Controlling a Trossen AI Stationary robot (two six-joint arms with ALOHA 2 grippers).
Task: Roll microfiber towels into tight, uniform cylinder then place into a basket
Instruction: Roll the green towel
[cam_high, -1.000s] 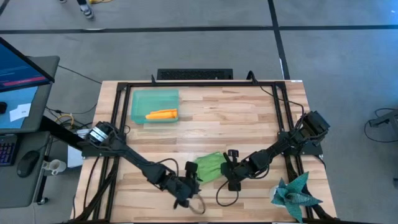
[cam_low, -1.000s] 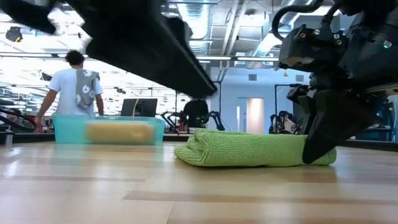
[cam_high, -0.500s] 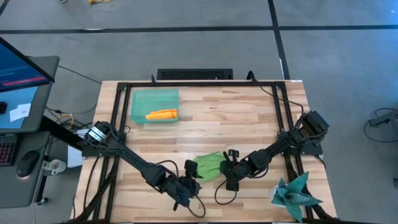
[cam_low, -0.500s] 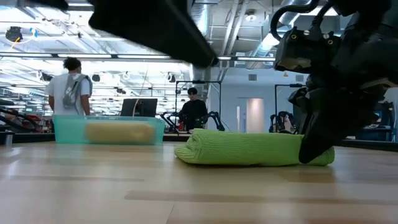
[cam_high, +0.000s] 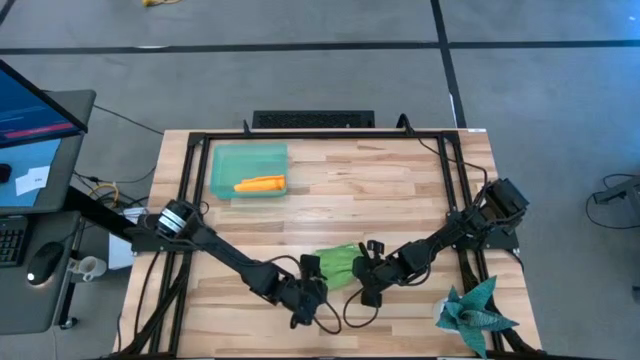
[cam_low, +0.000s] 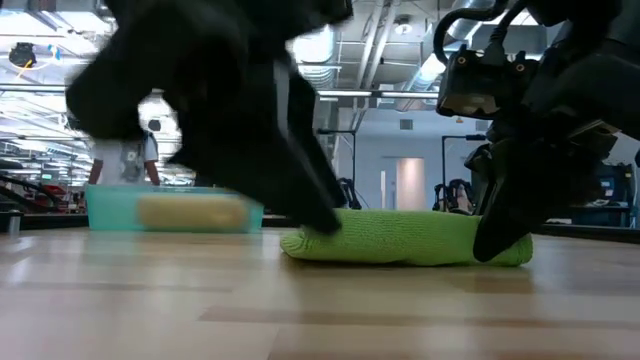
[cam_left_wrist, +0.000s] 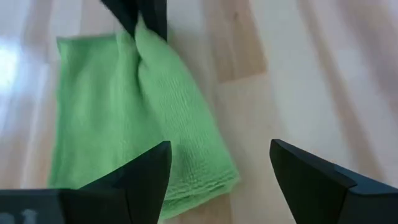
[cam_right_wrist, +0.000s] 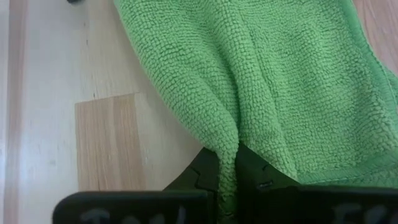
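Basket (cam_high: 222, 160): the landmark, at the far-left part of the table (cam_high: 400, 180); translucent mint-green tray with low walls.
Orange towel (cam_high: 260, 184): already rolled, lying inside the basket along its near wall. By this evidence, half the task is done.
Green towel (cam_high: 340, 265): on the table, well apart from the basket, toward the near edge; folded into a thick, loose bundle, not yet a tight cylinder.
Right gripper (cam_high: 366, 281): at the green towel's end farther from the basket, fingers pinched on a fold of the cloth.
Left gripper (cam_high: 308, 293): just beside the towel's basket-side end, fingers spread wide, holding nothing.
Teal spiky cloth (cam_high: 475, 310): far from the basket at the near-right corner; no part of the task.
Remaining: tighten the green roll, then carry it to the basket.
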